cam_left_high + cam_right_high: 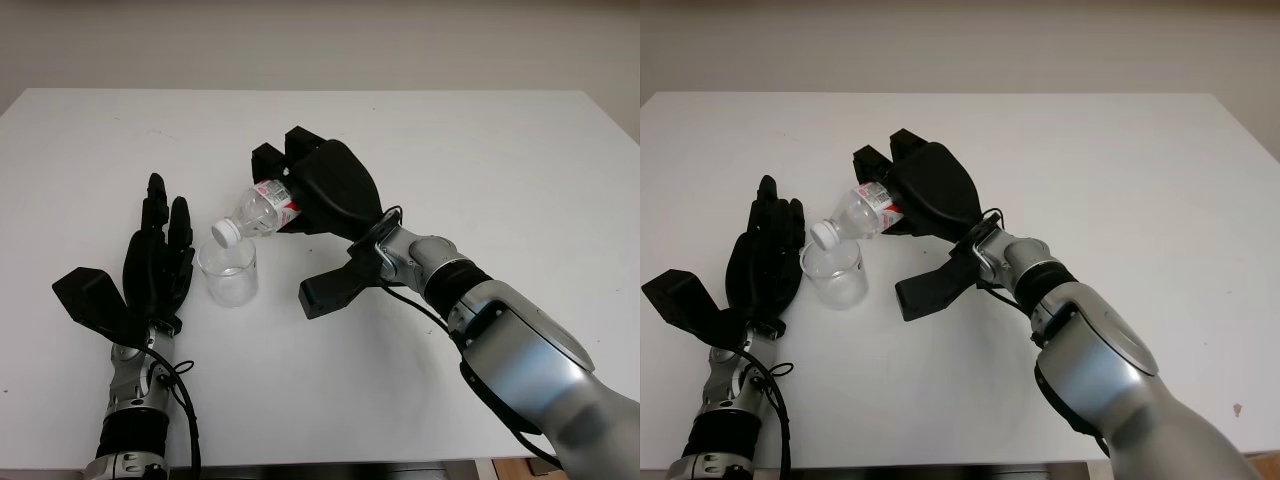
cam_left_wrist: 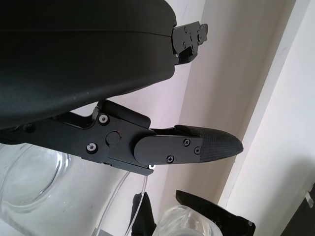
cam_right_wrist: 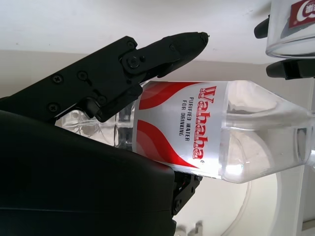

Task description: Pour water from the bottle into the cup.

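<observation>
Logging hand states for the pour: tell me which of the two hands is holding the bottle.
The right hand holds the bottle, tilted with its capped neck over the cup. The left hand is open, standing beside the cup and holding nothing.

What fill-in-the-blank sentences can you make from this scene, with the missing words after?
1. The right hand holds the ____.
2. The bottle is tilted with its neck over the ____.
3. The bottle's cap is ____ in colour.
4. The open left hand is beside the cup, above the ____ table.

Missing words: bottle; cup; white; white
</observation>
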Motion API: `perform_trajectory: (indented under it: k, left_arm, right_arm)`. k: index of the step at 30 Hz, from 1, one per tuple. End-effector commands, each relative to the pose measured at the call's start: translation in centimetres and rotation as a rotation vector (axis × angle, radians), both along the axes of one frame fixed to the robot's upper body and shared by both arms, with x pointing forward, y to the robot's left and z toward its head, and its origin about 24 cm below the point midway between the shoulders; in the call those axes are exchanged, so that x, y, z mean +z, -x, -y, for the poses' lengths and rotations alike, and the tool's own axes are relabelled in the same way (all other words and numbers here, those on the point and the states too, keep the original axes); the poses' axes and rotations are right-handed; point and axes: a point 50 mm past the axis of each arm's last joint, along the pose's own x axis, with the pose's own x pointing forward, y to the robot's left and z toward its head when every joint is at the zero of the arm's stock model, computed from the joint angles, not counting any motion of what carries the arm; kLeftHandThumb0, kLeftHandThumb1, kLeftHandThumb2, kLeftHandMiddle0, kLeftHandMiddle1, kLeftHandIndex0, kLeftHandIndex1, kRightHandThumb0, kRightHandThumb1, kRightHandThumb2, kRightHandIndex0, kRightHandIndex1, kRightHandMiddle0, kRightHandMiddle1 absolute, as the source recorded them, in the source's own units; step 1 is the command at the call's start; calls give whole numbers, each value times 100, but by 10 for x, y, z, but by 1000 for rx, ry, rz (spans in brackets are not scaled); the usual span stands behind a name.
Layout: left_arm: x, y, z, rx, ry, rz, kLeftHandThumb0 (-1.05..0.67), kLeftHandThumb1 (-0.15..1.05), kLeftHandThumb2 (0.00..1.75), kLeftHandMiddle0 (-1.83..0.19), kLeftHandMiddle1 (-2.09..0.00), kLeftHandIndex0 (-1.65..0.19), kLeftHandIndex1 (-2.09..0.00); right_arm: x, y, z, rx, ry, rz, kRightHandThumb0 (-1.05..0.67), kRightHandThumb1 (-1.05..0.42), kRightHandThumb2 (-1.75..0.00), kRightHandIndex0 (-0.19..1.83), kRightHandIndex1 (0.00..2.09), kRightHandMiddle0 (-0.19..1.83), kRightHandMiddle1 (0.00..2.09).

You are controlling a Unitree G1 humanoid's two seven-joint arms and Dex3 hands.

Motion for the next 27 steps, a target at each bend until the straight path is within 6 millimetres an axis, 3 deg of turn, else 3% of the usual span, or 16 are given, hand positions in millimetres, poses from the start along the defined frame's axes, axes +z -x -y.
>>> perform_trajectory:
  k: [1,3,5,10,15,24,27]
  left_arm:
    - [-21,8,5,1,25,-83,-72,105,36,16,-6,19,-3]
    - [-22,8,5,-2,20,-84,-73,105,37,16,-6,19,-4]
    - [-21,8,5,-5,19,-82,-73,105,38,17,-5,19,-4]
    - [-20,7,5,-5,13,-81,-72,105,40,18,-5,19,-3]
    - [-21,7,6,-5,26,-83,-71,105,39,18,-5,19,-3]
    - [-22,7,6,-2,19,-81,-73,105,39,17,-6,19,-3]
    - [-22,7,6,-3,18,-81,-73,105,39,18,-5,19,-2]
  right_arm:
    - [14,-1,-6,17,-18,67,-48,-105,-25,122,209,71,209]
    - [14,-1,-6,10,-17,106,-48,-105,-25,123,209,77,209]
    - [15,0,-7,3,-13,134,-49,-105,-19,119,209,62,209]
    - [16,-1,-8,-17,16,188,-51,-105,-19,118,209,68,209]
    - [16,-1,-8,-21,50,224,-52,-105,-15,114,209,59,209]
    - [18,0,-8,-6,124,329,-53,-105,-16,115,209,61,209]
    - [19,-1,-9,-4,153,340,-55,-105,-24,114,209,60,209]
